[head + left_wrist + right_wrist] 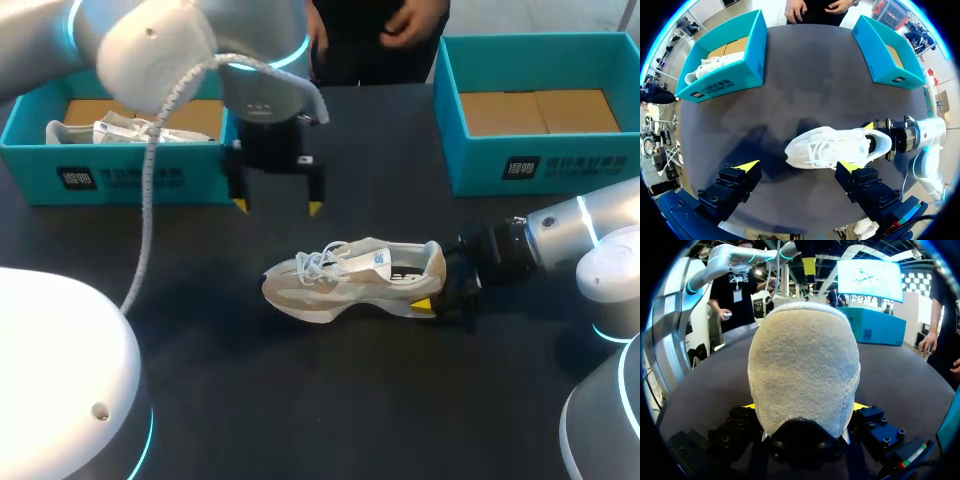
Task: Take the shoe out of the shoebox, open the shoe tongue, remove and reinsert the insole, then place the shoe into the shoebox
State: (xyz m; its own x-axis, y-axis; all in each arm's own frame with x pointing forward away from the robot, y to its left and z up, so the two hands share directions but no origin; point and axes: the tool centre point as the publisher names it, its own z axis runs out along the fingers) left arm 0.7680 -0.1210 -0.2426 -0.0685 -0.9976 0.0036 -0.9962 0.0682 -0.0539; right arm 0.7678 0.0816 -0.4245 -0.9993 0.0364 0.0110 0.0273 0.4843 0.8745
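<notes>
A white and beige sneaker lies on its sole on the dark table, toe toward my left arm's side and heel toward my right arm. My right gripper comes in low from the right and is shut on the heel, one yellow tip on each side. In the right wrist view the heel fills the space between the fingers of the right gripper. My left gripper hangs open above and just behind the sneaker. In the left wrist view the sneaker lies below and ahead of the left gripper, not touching it.
A teal shoebox stands at the back left with another white shoe in it. A second teal shoebox stands at the back right, showing only its cardboard floor. Both boxes also show in the left wrist view.
</notes>
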